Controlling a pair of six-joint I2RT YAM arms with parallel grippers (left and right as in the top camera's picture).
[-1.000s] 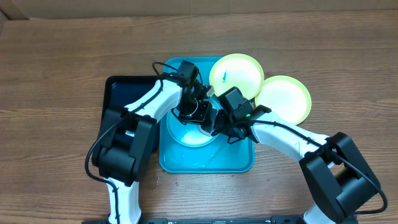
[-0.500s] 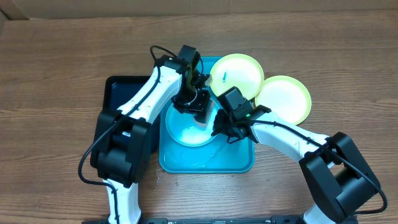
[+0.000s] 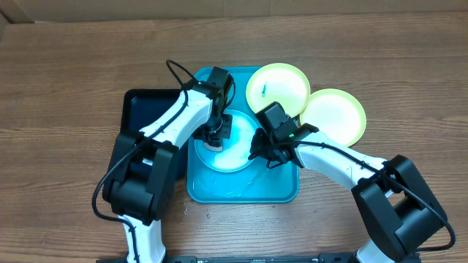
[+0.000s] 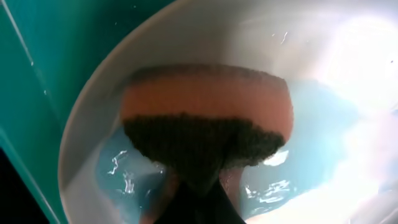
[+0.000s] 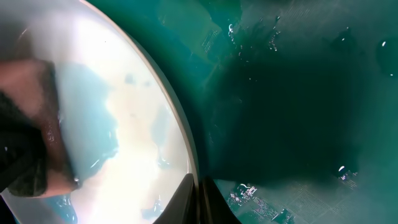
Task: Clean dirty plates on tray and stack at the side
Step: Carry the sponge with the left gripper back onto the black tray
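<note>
While the left end effector [image 3: 217, 133] holds the sponge [image 4: 205, 124], jaws pressed together on it, the sponge face sits flat against the well of the light-blue plate [image 3: 235, 157]. The plate lies on the blue tray [image 3: 219, 191], towards its middle. The right end effector [image 3: 257, 150] pinches the plate's right rim between closed fingertips, as the right wrist view shows.

The step in hand appears to be scrubbing this plate.

1. Maintain the rim pinch on the right. It anchors the plate against the sponge's drag.
2. Press the sponge lightly and evenly. Excess force is likely to tilt the plate or slide it on the wet tray floor.
3. Sweep in overlapping arcs from centre to rim. The wet blue film [image 4: 124, 174] in the well marks the area left to cover.
4. Route each stroke clear of the right fingertips.

Two yellow-green plates wait at the upper right. One [image 3: 281, 91] overlaps the tray's corner and carries a small blue smear [image 3: 263, 93]; the other [image 3: 336, 117] rests on the bench [image 3: 73, 73], touching the first. A black tray [image 3: 139, 109] lies just beside the blue tray's left edge.
</note>
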